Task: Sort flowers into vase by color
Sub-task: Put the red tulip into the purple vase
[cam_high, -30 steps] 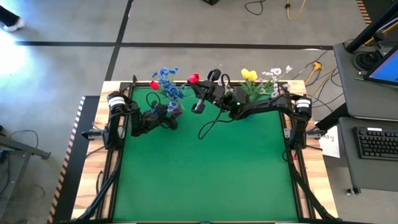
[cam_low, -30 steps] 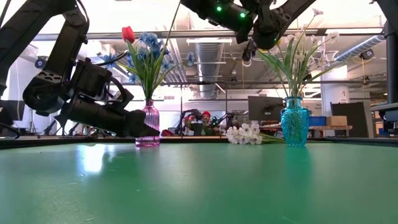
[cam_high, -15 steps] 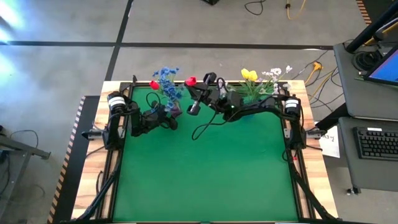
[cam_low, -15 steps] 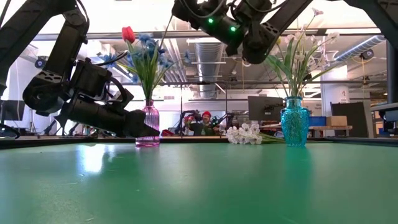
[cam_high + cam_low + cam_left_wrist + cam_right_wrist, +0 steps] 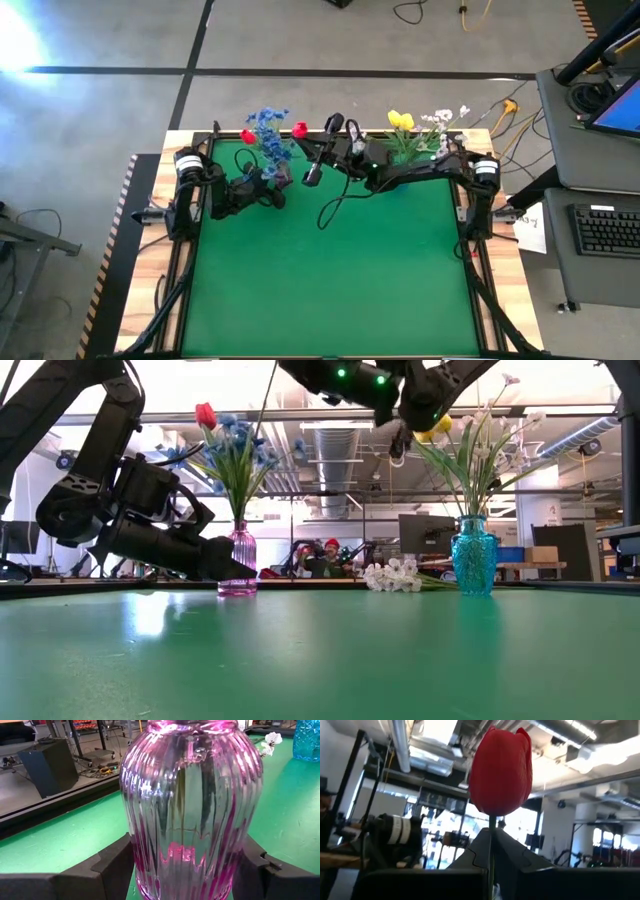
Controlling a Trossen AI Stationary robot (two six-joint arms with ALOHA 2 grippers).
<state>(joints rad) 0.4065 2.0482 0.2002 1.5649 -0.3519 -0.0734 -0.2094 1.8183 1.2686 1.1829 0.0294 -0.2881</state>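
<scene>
- High view: the left end effector [image 5: 272,192] sits at the pink vase [image 5: 281,177] near the back of the green desk [image 5: 330,280]. The right end effector [image 5: 322,150] is raised just right of that vase, carrying a red tulip [image 5: 299,129].
- Left wrist view: the left fingers [image 5: 112,865] stand on either side of the pink vase [image 5: 192,805], closed against its ribbed glass, which the high view cannot confirm.
- Right wrist view: the right fingers [image 5: 475,852] are pinched tight on the thin stem, the red tulip [image 5: 501,770] upright above them. The grip itself is not visible from above.
- Low view: the pink vase [image 5: 238,560] stands upright on the desk and holds blue flowers [image 5: 240,445] and another red tulip [image 5: 205,415]. The high view shows the blooms and part of the vase.
- Low view: a blue vase [image 5: 474,555] well to the right holds a yellow tulip [image 5: 434,428] and white sprays [image 5: 500,420]. A bunch of white blossoms [image 5: 393,576] lies on the desk just beside it.
- Low view: the carried tulip's bloom is out of frame.
</scene>
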